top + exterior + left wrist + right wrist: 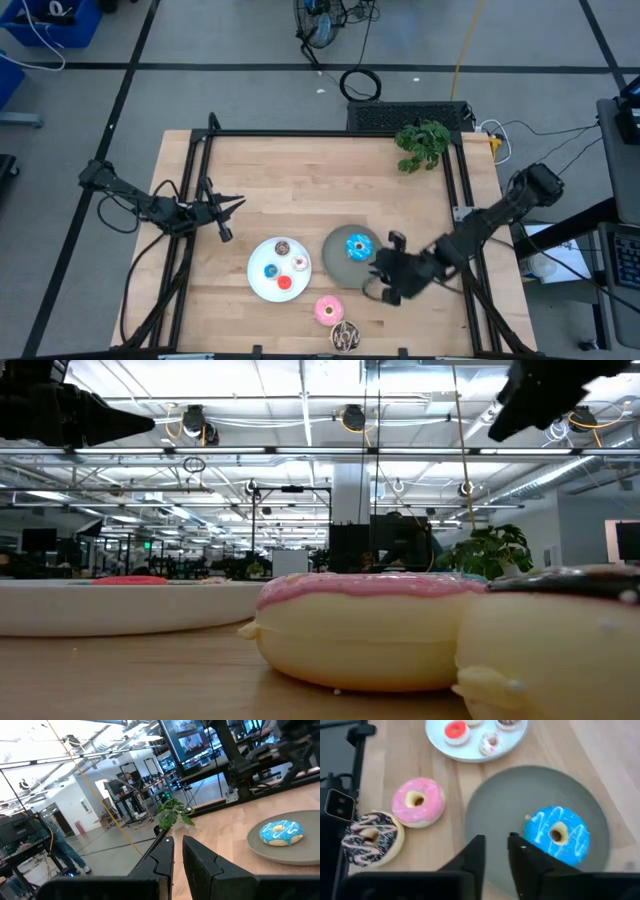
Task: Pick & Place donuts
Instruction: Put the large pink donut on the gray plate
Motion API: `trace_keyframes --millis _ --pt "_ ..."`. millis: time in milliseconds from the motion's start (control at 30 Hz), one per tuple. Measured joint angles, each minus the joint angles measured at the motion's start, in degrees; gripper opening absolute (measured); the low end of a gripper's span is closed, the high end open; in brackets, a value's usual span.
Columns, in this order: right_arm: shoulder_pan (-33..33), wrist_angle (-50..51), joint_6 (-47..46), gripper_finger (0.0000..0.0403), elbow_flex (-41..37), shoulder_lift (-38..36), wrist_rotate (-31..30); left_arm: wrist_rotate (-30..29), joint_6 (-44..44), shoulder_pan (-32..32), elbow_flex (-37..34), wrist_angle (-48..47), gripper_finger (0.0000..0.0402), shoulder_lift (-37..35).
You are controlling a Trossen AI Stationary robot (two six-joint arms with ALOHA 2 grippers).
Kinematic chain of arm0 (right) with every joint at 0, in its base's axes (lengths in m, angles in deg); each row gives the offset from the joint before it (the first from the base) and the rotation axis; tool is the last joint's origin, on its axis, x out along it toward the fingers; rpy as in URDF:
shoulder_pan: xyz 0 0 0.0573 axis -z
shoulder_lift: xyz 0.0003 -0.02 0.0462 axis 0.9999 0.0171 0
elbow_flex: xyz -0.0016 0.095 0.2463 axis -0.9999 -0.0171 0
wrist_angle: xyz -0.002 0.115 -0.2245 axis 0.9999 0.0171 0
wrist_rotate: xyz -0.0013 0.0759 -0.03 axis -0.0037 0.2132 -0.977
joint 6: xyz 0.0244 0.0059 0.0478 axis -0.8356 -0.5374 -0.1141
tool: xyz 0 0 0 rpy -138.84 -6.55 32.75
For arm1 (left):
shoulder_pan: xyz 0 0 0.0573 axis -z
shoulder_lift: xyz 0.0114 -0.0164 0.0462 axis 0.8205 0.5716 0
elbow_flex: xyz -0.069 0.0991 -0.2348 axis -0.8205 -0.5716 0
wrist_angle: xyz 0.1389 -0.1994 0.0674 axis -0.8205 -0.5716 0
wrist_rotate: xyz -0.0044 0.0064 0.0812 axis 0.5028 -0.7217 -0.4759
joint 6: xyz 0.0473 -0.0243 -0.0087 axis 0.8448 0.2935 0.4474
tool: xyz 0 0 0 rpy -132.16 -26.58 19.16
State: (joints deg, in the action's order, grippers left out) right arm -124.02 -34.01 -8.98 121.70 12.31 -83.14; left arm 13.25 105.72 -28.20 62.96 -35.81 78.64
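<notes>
Down near the front of the wooden tabletop [300, 170], the right gripper [495, 852] hangs above the round grey plate [505, 795], its fingers close together with a narrow gap and nothing between them. On that plate lies the blue-iced toy donut with white drizzle [557, 834]. Just beside the plate rest the pink-iced donut [417, 802] and the chocolate-iced donut [370, 837]. Four tiny donuts sit on the round white plate [258, 280]. Off at the tabletop's left edge the left gripper [225, 210] waits, fingers nearly together and empty.
</notes>
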Motion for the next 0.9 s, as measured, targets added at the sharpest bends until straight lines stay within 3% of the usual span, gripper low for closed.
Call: trace_keyframes --millis 133,467,900 --pt "-4.62 -11.31 2.16 0.0009 -3.55 1.88 -5.80 0.26 -0.09 -0.01 0.00 0.07 0.0047 -0.02" --pt "-5.88 -36.63 8.67 0.0001 -12.69 6.97 -9.36 0.76 -0.02 -0.01 0.00 0.12 0.0047 0.00" --pt "-8.56 -39.23 15.84 0.0001 -13.89 8.05 -9.47 0.69 -0.05 -0.01 0.00 -0.06 0.0047 0.00"
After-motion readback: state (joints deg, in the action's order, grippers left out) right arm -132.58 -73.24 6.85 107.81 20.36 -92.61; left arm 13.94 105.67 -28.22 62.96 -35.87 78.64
